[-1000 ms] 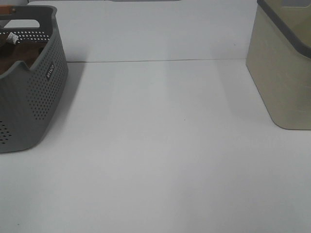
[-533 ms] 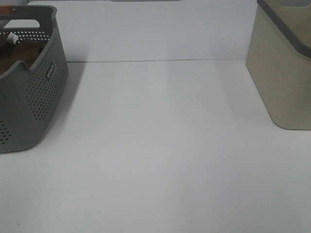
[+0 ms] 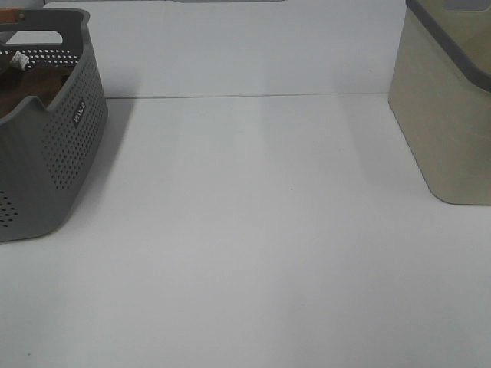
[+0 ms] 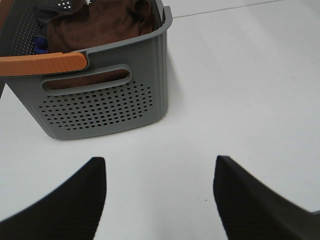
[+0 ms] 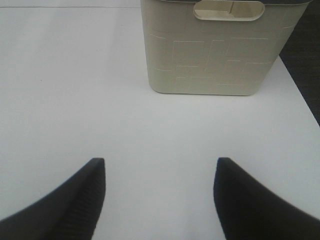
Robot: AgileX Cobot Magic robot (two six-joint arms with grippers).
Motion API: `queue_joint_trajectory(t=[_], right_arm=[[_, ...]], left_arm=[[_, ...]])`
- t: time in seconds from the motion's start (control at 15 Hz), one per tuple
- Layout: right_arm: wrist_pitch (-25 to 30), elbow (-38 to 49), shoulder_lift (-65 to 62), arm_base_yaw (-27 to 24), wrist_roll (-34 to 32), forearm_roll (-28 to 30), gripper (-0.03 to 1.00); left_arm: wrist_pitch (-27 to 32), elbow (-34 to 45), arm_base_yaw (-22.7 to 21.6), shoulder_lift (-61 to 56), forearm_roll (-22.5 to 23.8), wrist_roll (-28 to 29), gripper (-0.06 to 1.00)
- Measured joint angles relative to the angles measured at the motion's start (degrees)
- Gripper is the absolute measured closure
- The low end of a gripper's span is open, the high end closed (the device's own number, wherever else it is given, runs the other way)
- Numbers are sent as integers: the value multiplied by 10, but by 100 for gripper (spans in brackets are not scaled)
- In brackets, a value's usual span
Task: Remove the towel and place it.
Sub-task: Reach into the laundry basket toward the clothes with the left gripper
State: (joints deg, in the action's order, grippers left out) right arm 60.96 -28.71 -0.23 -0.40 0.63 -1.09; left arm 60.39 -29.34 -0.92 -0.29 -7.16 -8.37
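Observation:
The dark brown towel (image 4: 95, 27) lies bunched inside the grey perforated basket (image 4: 100, 107), which has an orange handle (image 4: 42, 63). In the exterior high view the grey perforated basket (image 3: 65, 161) stands at the left edge, with a strip of the brown towel (image 3: 34, 83) showing over its rim. My left gripper (image 4: 159, 172) is open, back from the basket's end wall over bare table, and holds nothing. Open and empty too, my right gripper (image 5: 159, 172) faces the beige bin (image 5: 220, 55) from a distance. Neither gripper shows in the exterior high view.
The beige bin (image 3: 445, 115) with a dark grey rim stands at the right of the white table (image 3: 261, 230). A white tag or small object (image 3: 18, 60) sits in the basket beside the towel. The table's right edge (image 5: 299, 95) runs close behind the bin.

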Motion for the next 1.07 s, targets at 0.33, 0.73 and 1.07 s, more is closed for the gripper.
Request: queue_joint_trajectory(t=[0.33, 0.73, 1.07], right_arm=[[0, 0, 0, 0, 0, 0, 36], [0, 0, 0, 0, 0, 0, 36], [0, 0, 0, 0, 0, 0, 36]], left_arm=[[0, 0, 0, 0, 0, 0, 34], [0, 0, 0, 0, 0, 0, 34], [0, 0, 0, 0, 0, 0, 34]])
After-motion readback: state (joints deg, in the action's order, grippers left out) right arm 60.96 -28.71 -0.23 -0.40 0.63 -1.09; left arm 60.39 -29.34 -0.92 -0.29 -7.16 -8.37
